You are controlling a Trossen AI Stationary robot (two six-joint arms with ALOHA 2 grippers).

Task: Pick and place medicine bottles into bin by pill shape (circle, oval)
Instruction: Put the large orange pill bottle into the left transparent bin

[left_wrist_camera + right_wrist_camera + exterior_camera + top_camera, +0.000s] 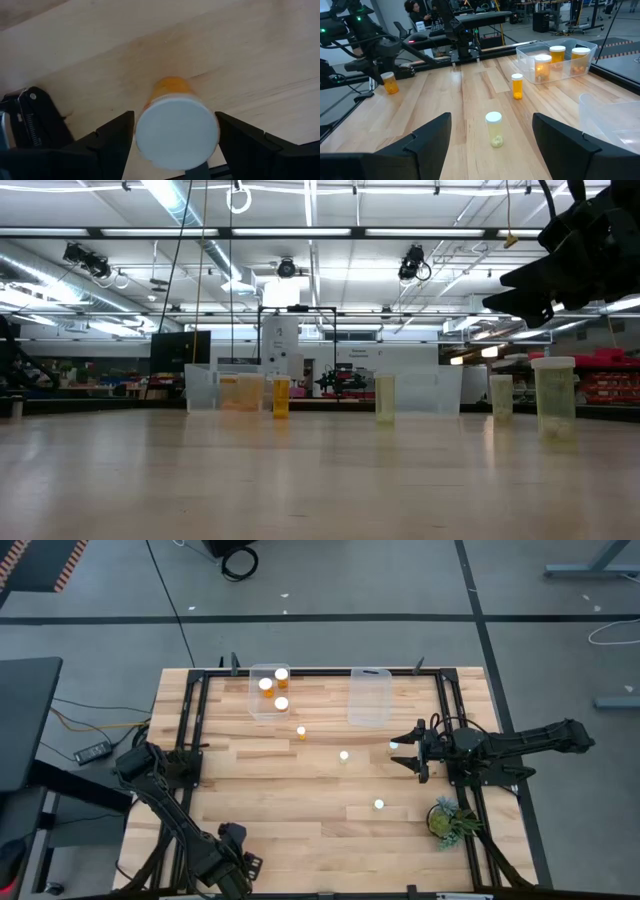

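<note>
My left gripper point(240, 865) is open near the table's near edge, pointing down. Its fingers point(117, 142) stand on either side of an upright amber bottle with a white cap point(177, 132); this bottle also shows in the right wrist view point(390, 82). My right gripper point(408, 752) is open and empty above the table's right side, just right of a pale bottle point(394, 745). Other bottles stand on the table: an amber one point(301, 732) and two pale ones point(344, 755) point(379, 805). Three amber bottles point(281, 703) stand in the far left clear bin point(254, 705).
A second clear bin point(369, 695) stands at the far middle with nothing showing in it. A small green potted plant point(450, 820) sits at the near right. A black frame point(190, 740) runs along the table's edges. There is bare wood point(300, 800) between the arms.
</note>
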